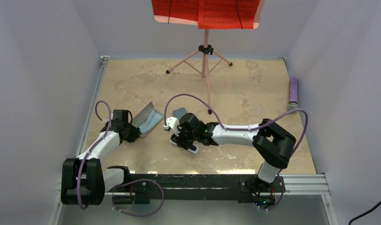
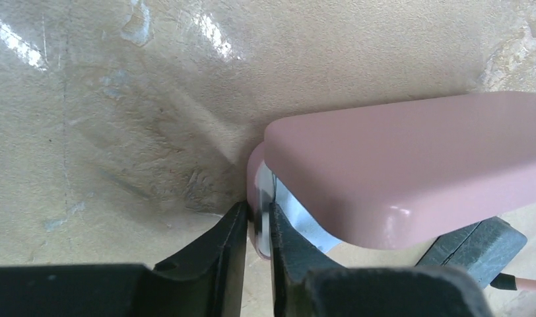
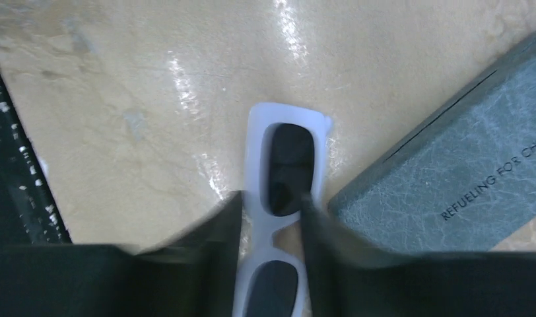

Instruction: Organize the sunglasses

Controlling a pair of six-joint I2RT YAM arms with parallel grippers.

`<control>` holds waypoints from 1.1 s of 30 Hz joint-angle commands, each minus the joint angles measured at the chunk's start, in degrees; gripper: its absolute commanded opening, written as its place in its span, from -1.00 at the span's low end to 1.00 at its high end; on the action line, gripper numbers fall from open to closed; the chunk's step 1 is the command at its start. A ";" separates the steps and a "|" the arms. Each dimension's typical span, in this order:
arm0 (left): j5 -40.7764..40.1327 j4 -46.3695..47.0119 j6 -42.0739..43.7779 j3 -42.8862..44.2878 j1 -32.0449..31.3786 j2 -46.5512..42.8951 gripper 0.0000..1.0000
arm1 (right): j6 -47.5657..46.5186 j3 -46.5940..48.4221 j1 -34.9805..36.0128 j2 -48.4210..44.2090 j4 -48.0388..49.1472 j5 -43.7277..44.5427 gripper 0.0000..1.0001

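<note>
White sunglasses with dark lenses lie on the tan table, and my right gripper is closing across the frame near its bridge, one finger on each side. In the top view this gripper sits mid-table. My left gripper is shut on the metal-edged rim of the pink case, whose lid stands partly open over a light blue cloth. From above, that gripper is at the near end of the open case. No other pair of sunglasses is in view.
A grey-blue case lies shut just behind the white sunglasses, also seen from above as the grey-blue case. A pink tripod stand with a red sheet is at the back. A purple roll lies by the right wall.
</note>
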 commanded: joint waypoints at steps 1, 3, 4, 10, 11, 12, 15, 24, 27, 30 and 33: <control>-0.77 -0.21 0.17 0.31 0.29 1.91 -0.65 | 4.91 -2.76 0.15 -7.45 5.28 -1.15 -0.81; -0.25 -0.03 1.39 0.80 0.29 2.45 -0.87 | 5.82 -3.90 0.16 -10.21 6.07 -0.96 -0.85; 0.20 0.02 2.08 1.27 0.29 2.70 -1.00 | 6.22 -4.35 0.16 -11.66 6.39 -0.94 -0.86; 4.87 0.68 5.97 1.90 0.04 1.87 -1.00 | 11.27 -7.06 0.15 -20.21 7.48 0.46 -0.93; 5.52 0.72 6.54 1.71 -0.22 1.00 -1.00 | 11.81 -7.67 0.15 -21.63 7.60 1.02 -0.93; 6.13 0.70 7.30 1.55 -0.64 0.04 -1.00 | 12.54 -8.24 0.11 -23.15 7.62 1.56 -0.93; 6.04 -1.86 8.34 1.90 -3.01 -2.09 -1.00 | 14.16 -9.42 0.11 -27.21 6.89 3.93 -0.95; 3.55 -8.09 6.08 1.24 -12.27 -4.13 -1.00 | 8.57 -11.49 0.06 -36.03 -0.69 -0.44 -0.77; 3.75 -7.19 5.84 0.25 -12.27 -5.53 -1.00 | -3.27 -11.25 0.07 -31.93 -3.61 -7.75 -0.48; 2.38 -9.20 5.98 1.29 -12.26 -5.11 -1.00 | -9.94 -6.81 0.06 -23.90 -6.63 -9.55 -0.07; 0.20 -11.16 5.44 1.60 -12.27 -5.22 -1.00 | -14.32 -0.50 0.06 -14.83 -9.43 -10.78 0.12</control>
